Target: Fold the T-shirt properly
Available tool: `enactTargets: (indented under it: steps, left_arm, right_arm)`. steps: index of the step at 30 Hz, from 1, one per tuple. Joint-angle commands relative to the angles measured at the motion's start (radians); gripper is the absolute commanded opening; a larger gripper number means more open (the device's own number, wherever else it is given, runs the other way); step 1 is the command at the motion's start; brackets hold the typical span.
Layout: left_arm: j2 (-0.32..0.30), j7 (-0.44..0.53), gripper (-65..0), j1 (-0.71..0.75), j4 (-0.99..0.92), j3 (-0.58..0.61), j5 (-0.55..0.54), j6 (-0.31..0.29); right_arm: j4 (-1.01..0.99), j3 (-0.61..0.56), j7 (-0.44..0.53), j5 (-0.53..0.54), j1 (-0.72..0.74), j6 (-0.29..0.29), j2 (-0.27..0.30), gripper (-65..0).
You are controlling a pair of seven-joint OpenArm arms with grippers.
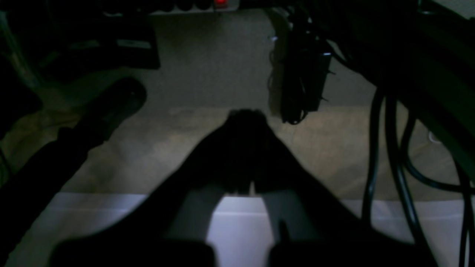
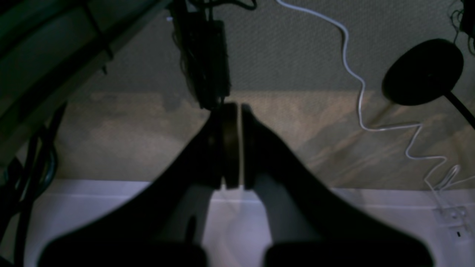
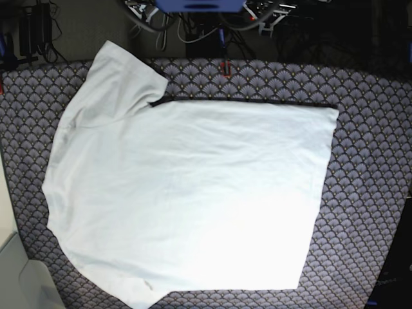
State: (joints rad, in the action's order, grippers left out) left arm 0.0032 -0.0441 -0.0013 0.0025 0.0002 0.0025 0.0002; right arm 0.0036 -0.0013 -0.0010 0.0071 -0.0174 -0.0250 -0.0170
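The white T-shirt lies spread flat on the scale-patterned table cover in the base view. One sleeve points to the far left corner. A small grey mark sits near its front edge. Neither gripper shows in the base view. In the left wrist view my left gripper is a dark silhouette with its fingers together, holding nothing. In the right wrist view my right gripper has its pads nearly touching, with only a thin slit between them, and is empty. The shirt does not show clearly in either wrist view.
Both wrist views look over a pale ledge at the carpeted floor. A black power brick, hanging cables, a white cord and a black round base are there. The blue robot base stands behind the table.
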Motion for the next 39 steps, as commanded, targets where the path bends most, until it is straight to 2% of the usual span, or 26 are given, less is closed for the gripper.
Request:
enactTargets:
  steps: [1,28,31,36,39]
  left_arm:
    - [0.005,0.0,-64.7,-0.004,0.003,-0.001,-0.002,-0.001]
    - [-0.001,0.003,-64.7,-0.006,0.003,-0.001,-0.002,-0.002]
    - [-0.002,0.008,-64.7,0.004,0.003,0.001,-0.002,-0.002]
    - [-0.006,0.008,-64.7,0.024,0.004,0.002,-0.002,-0.004]
    - [-0.032,0.008,-64.7,0.07,0.078,0.005,-0.002,-0.004]
  right_arm:
    - [-0.001,-0.001,-0.007,0.004,-0.003,0.013,-0.002,-65.0]
    - [-0.001,-0.003,-0.006,0.004,-0.005,0.013,-0.002,-65.0]
    - [0.003,-0.004,0.002,0.004,-0.026,0.013,-0.002,-65.0]
    - [0.132,-0.004,-0.006,0.004,-0.111,0.013,-0.002,-65.0]
    - [0.209,-0.004,-0.007,0.004,-0.174,0.013,-0.001,-65.0]
